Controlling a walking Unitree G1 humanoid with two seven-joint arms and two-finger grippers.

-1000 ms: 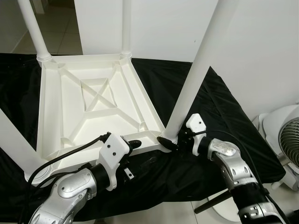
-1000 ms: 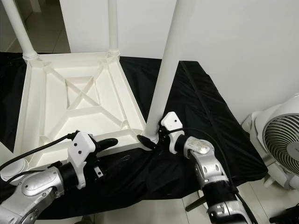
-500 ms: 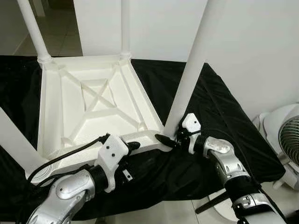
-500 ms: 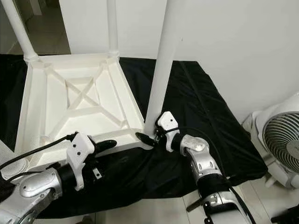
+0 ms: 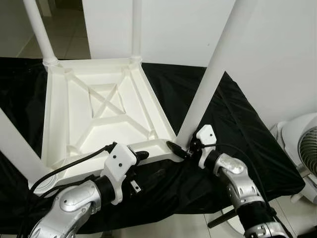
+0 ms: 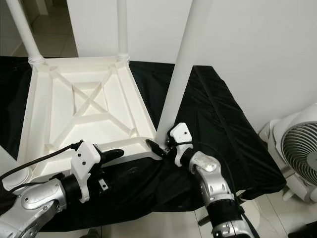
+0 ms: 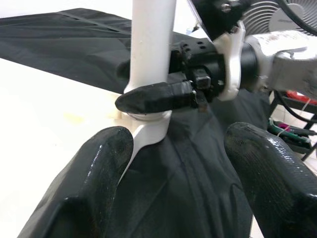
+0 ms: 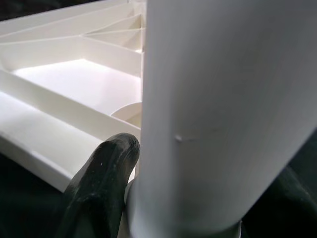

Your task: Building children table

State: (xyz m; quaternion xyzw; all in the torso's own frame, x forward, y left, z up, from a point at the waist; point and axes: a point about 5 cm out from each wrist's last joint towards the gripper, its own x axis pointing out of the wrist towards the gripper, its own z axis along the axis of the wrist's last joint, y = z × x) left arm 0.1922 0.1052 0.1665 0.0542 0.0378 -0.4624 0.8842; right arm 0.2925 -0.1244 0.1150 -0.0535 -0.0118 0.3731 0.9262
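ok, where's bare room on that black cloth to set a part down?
Free: black cloth right of the upside-down white plastic table top, out to its edge by the white fan. Crowded: near corner, where the right gripper clamps the white leg and the left gripper is open by the rim.

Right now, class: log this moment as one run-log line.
right gripper: shut on table leg at base | left gripper: open, by tabletop edge | tabletop: upside down on black cloth
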